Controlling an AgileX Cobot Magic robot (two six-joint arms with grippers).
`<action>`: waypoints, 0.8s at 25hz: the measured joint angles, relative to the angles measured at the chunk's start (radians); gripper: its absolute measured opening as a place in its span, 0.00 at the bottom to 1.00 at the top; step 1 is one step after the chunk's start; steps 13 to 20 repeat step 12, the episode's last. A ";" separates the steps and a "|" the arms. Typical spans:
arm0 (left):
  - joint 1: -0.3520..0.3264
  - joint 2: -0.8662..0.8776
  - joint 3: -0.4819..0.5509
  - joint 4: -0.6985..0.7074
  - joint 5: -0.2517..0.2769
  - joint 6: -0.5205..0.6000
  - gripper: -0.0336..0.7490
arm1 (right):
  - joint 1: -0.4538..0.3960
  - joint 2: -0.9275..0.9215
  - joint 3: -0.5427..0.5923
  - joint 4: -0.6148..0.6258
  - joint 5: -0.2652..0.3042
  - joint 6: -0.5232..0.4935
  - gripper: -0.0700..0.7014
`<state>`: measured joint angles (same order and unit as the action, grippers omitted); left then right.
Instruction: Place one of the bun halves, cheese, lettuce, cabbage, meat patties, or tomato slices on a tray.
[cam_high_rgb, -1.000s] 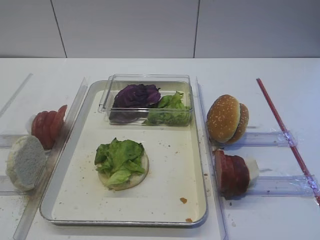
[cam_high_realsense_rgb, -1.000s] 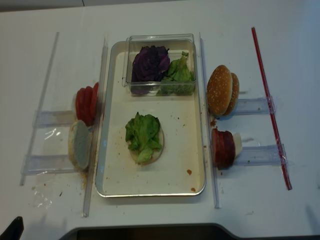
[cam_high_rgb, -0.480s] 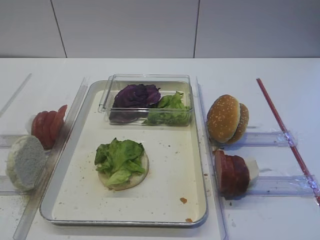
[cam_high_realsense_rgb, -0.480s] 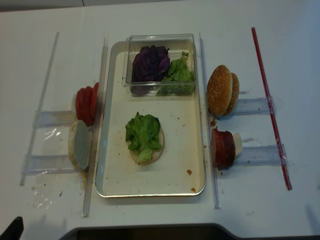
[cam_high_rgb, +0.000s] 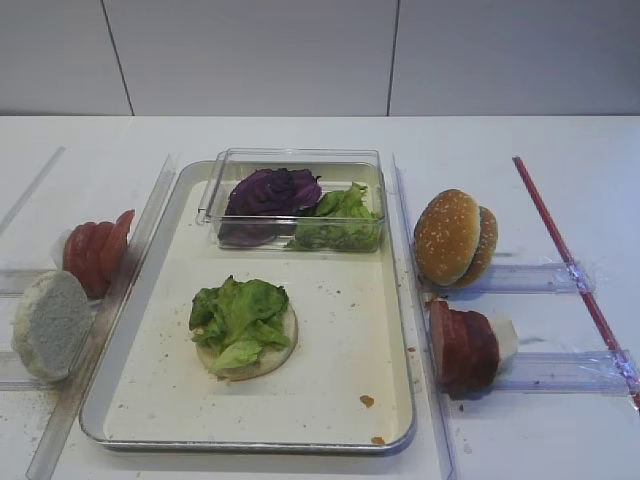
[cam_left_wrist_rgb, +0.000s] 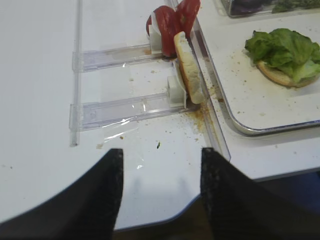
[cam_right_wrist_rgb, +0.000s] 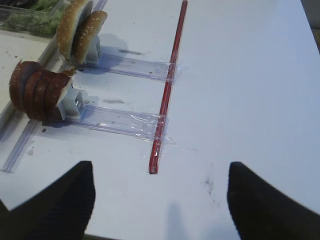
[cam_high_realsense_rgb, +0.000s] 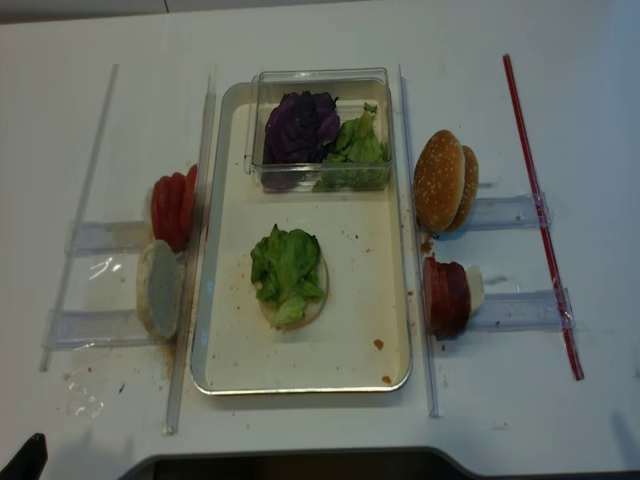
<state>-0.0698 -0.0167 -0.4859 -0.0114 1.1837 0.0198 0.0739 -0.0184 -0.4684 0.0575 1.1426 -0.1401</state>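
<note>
- The tray (cam_high_rgb: 150, 300) holds a pale bun round (cam_high_rgb: 275, 352) topped with lettuce (cam_high_rgb: 238, 312).
- The right end effector (cam_right_wrist_rgb: 160, 200) is spread wide and empty; the left end effector (cam_left_wrist_rgb: 160, 192) is also apart, empty.
- Likely next: the meat patties (cam_high_rgb: 463, 345), standing upright just right of the tray; pinch one disc only, then lay it flat on the lettuce.
</note>
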 joint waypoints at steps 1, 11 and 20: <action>0.000 0.000 0.000 0.000 0.000 0.000 0.47 | 0.000 0.000 0.000 0.000 0.000 0.000 0.83; 0.000 0.000 0.000 0.000 0.000 0.000 0.47 | 0.000 0.000 0.000 0.000 0.000 0.000 0.83; 0.000 0.000 0.000 0.000 0.000 0.000 0.47 | 0.000 0.000 0.000 0.000 0.000 0.000 0.83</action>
